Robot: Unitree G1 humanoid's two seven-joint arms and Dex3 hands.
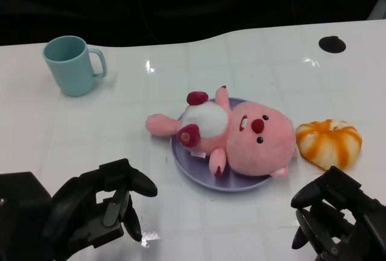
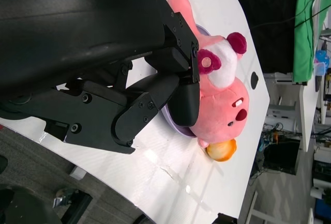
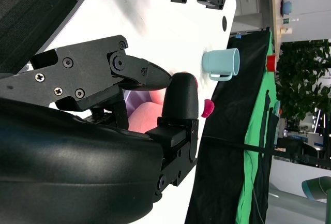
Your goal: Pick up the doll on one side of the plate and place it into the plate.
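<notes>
Left hand: the left hand (image 1: pixel 99 210) is hovering low at the near edge of the table (image 1: pixel 253 225), holding nothing, its fingers apart and a little curled.
Right hand: the right hand (image 1: pixel 338 216) is hanging at the near right corner, also released and grasping nothing.
Doll: the pink doll (image 1: pixel 232 131) is lying on its back across the plate (image 1: pixel 187 155); its head and body are resting on the plate, while one leg is reaching over the far-left rim.
Step in hand: the placing seems done, and both hands are standing apart from the doll.
Next move: it probably calls only for keeping the hands clear; perhaps a small push if the leg must be inside.
Around: an orange and white soft toy (image 1: pixel 329 143) is sitting just beside the plate on the right.
Far side: a teal mug (image 1: pixel 71 65) is standing well apart at the far left, and a black round thing (image 1: pixel 332 44) is lying at the far right.
In the way: nothing appears to be blocking the hands.
</notes>
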